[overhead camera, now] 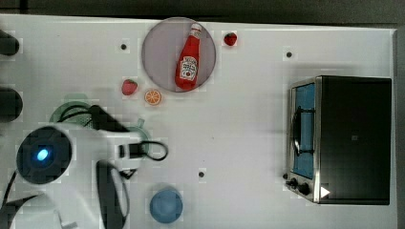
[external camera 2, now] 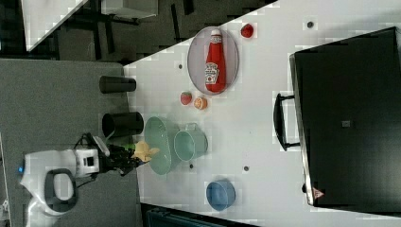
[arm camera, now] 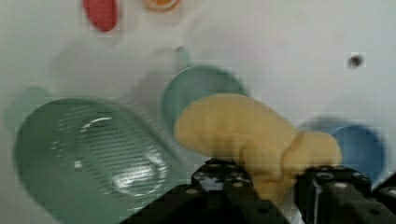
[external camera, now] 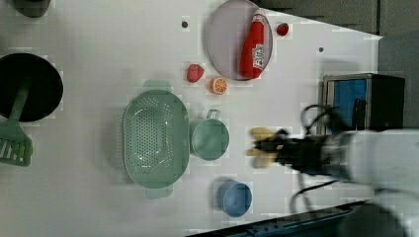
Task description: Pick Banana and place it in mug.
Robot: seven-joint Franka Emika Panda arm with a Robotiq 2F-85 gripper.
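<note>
My gripper (arm camera: 275,183) is shut on the pale yellow banana (arm camera: 252,135), which sticks out past the black fingers (arm camera: 233,181). In the left view the banana (external camera: 262,147) hangs in the gripper (external camera: 269,147) to the right of the pale green mug (external camera: 210,139), apart from it. The right view has the banana (external camera 2: 145,151) raised in the air, over the green basket's (external camera 2: 158,144) left rim, with the mug (external camera 2: 190,144) beyond. Through the wrist camera the mug (arm camera: 201,88) stands upright below and beyond the banana. In the top view my arm covers most of the mug (overhead camera: 141,125).
The large green perforated basket (external camera: 154,138) touches the mug's side. A blue cup (external camera: 236,198) stands near the table edge. An orange slice (external camera: 218,85), a strawberry (external camera: 194,72), a plate (external camera: 222,44) with a ketchup bottle (external camera: 254,44) and a toaster oven (overhead camera: 344,138) lie farther off.
</note>
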